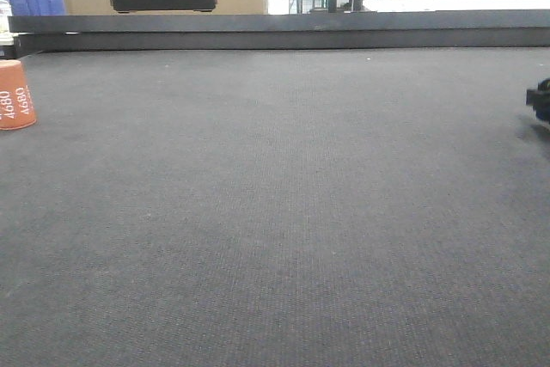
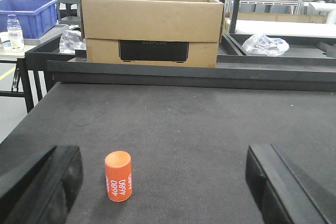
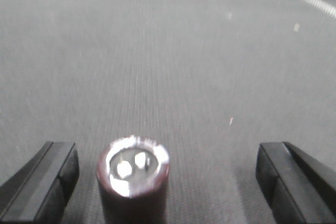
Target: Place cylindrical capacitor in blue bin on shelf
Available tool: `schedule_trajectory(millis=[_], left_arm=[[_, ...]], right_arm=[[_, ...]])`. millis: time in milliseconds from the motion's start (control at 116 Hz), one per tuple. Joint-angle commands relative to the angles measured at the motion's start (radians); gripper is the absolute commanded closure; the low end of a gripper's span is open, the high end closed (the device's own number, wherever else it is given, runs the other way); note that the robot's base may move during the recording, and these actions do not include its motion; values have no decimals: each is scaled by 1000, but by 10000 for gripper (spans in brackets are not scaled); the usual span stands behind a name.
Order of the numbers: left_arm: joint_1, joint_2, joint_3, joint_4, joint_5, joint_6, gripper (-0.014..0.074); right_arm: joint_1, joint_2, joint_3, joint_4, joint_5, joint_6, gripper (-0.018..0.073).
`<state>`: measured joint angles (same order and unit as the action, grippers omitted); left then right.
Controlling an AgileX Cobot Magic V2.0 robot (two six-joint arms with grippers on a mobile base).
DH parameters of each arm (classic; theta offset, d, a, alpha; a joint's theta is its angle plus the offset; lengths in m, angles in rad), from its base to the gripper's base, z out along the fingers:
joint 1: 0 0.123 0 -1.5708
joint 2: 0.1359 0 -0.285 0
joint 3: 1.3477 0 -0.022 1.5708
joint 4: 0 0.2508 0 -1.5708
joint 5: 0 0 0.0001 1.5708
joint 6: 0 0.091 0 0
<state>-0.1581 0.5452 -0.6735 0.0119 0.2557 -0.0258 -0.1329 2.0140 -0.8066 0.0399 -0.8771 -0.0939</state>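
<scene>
The capacitor (image 2: 118, 176) stands upright on the dark matted surface (image 2: 184, 119), its "4680" lettering running up its side. It sits between the fingers of the left gripper (image 2: 163, 182), which is spread wide and holds nothing. In the left wrist view it is well off centre, close to the finger on the view's left but not touching it, and far from the other finger. The right gripper (image 3: 165, 174) is spread just as wide and also holds nothing. A blurred dark cylinder (image 3: 133, 182) with a pale top and two bright spots stands between its fingers, again nearer the finger on the view's left, with a narrow gap. In the front view the capacitor (image 1: 15, 94) is at the far left edge of the frame. A black part (image 1: 540, 100), too cropped to identify, pokes in at the far right, with a broad stretch of bare surface between them. Ahead of the left gripper the surface runs open to a low dark rail (image 2: 184, 74) along its far edge. Behind the rail sits a cardboard box (image 2: 151, 24). A blue bin (image 2: 26, 17) rests on a side table beyond the surface's far left corner.
</scene>
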Motion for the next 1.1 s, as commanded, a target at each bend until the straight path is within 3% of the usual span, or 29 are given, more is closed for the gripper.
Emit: schedule_trajectory(millis=[0,95,250,337,475,587,734,898,1087], left_arm=[[-7,1,-7,-2,-17,-5,67],[-7,1,-7,-2,-17,-5,67],[-7,1,-7,-12,-14,-5,67],[-7,1,-7,-12,-2,-5,67],[-7,29,-7,-12,40,-5,67],[-7,72,-7,-5,51,-5,67],[-5,174,11,46,-18,-5,67],[-5,365,36,74,-231,-5,67],[58,613,41,-12,-535,-5,67]], right_arm=[[-3,9,-6,-7,-12,0,55],[-3,9,-6,-7,-12,0,212],[-3,9,-6,-7,-12,0,582],[-3,5,-6,-7,-12,0,725],[-3,-54,-6,-11,52,0,727],[-3,-174,-6,-15,194,0,727],[12,-366,-6,-15,396,8,727],[64,-564,-6,-15,612,29,727],[152,-705,-6,-15,749,29,727]])
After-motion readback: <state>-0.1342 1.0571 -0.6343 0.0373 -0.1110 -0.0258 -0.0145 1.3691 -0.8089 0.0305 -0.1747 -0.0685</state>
